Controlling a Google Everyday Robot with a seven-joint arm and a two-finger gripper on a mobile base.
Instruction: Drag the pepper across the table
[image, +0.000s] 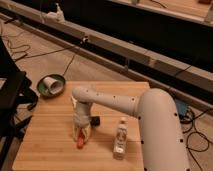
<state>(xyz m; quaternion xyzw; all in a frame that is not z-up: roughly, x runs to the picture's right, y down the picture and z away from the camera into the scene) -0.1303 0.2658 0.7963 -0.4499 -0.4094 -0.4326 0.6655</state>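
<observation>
The bench (50, 145) is a square top of pale bamboo with visible plank seams and a smooth, matte finish. In its front half lies the pepper (80, 144), a small slender orange-red piece, tapered and smooth, its lower end pointing toward the near edge. The gripper (81, 134) slants down over the pepper's upper end, right against it (how wide it is set, and whether it has hold of the pepper, I cannot tell). It hangs from the arm (115, 102), a thick white tube with rounded joints and small dark dots along its shell. The arm sweeps in from the lower right, where its bulky section covers the bench's right side.

Just right of the gripper, a small black rectangular block (95, 120) lies flat on the wood. Further right, near the arm, is a small clear bottle (120, 139) with a pale cap, apart from both block and pepper.

Beyond the bench's far left corner, a round green plate (42, 91) holds a white cup (53, 85) tipped on its side. The floor (45, 55) is dull beige, crossed by thin black cables (65, 50). A long grey ledge (150, 60) runs diagonally behind, with dark panels above it. A black frame (12, 95) stands at the left edge.
</observation>
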